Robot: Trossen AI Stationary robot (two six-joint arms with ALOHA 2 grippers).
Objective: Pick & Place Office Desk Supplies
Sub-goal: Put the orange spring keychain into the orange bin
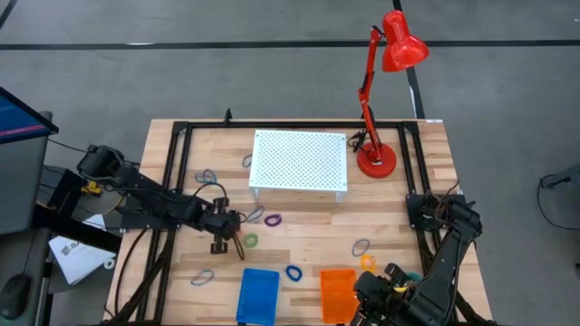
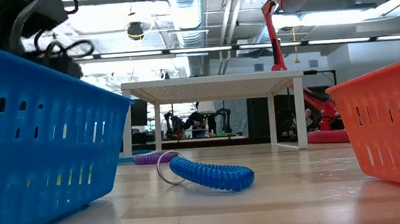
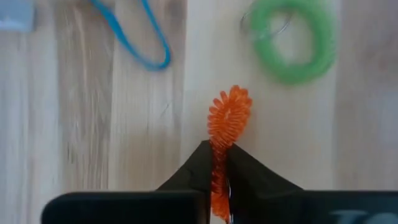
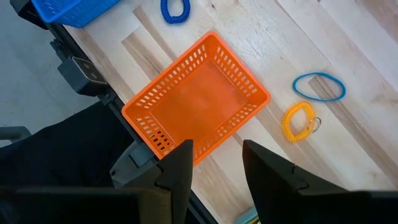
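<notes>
My left gripper [image 1: 228,237] [image 3: 217,150] sits left of table centre, shut on an orange spiral coil loop [image 3: 229,115]. Beside it lie a green coil [image 1: 249,241] [image 3: 296,40] and a thin blue loop [image 3: 134,37]. Flat on the wood lie a blue coil [image 1: 294,272] [image 2: 213,173], a purple coil [image 1: 272,218] [image 2: 153,157], a yellow coil [image 1: 367,263] [image 4: 298,122] and another blue loop [image 1: 361,246] [image 4: 318,87]. My right gripper [image 4: 215,163] is open above the near edge, over the rim of the orange basket [image 1: 338,294] [image 4: 199,102]. No crayon boxes show. My left gripper pinches the orange coil loop between its two fingers, near one end of the loop [image 3: 219,155]. The loop stands edge-on in the hold, and its free end [image 3: 231,102] sticks out beyond the fingertips [image 3: 202,158]. The fingers come slanting down from above. Whether the loop touches the wood, I cannot tell.
A blue basket [image 1: 258,294] [image 2: 28,134] and the orange basket stand side by side at the near edge. The white perforated stand [image 1: 299,165] [image 2: 212,88] and the red lamp [image 1: 376,158] occupy the far half. More loops lie near the stand's left side [image 1: 207,176].
</notes>
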